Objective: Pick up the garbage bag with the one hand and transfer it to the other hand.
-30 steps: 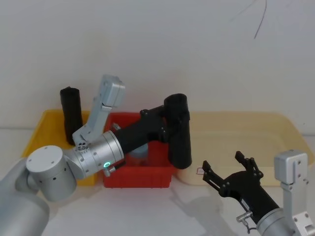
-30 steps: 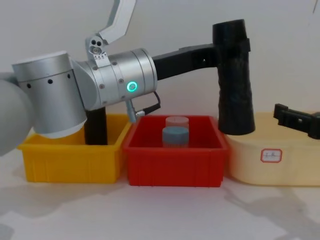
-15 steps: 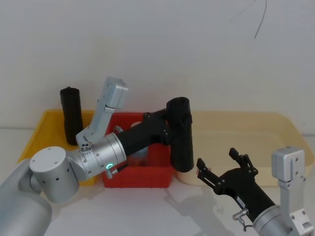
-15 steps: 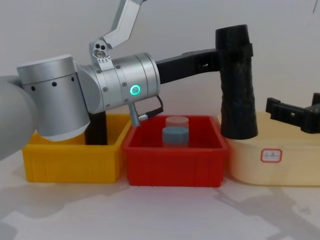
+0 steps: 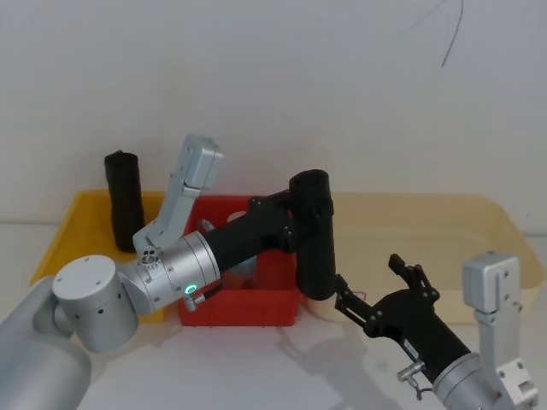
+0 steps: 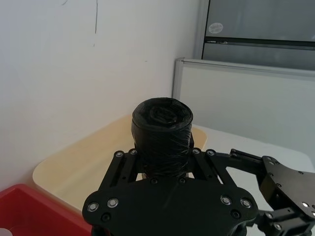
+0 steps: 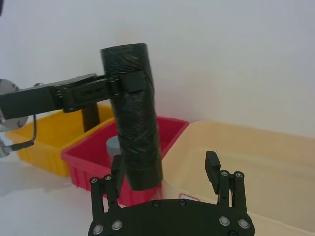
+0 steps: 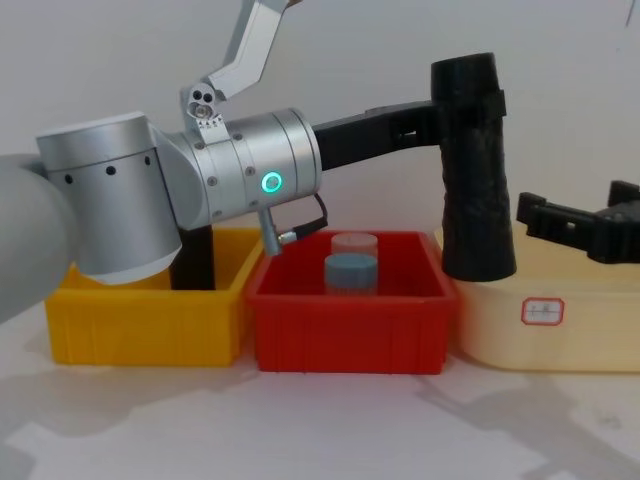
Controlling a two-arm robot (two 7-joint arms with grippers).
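Gripping the bag [image 8: 478,190] upright near its top between left gripper [image 8: 466,103] jaws. Holding right gripper [image 5: 367,273] jaws spread wide, bag's lower end just ahead of them.

Bright, even light; soft shadows

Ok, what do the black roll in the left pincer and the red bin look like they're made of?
Garbage bag, clamped near its top by the left pincer: likely thin plastic film, matte black, finely wrinkled. Red bin: probably rigid moulded plastic, smooth, faint sheen, uniform colour. Right pincer is open beside the roll's lower end.
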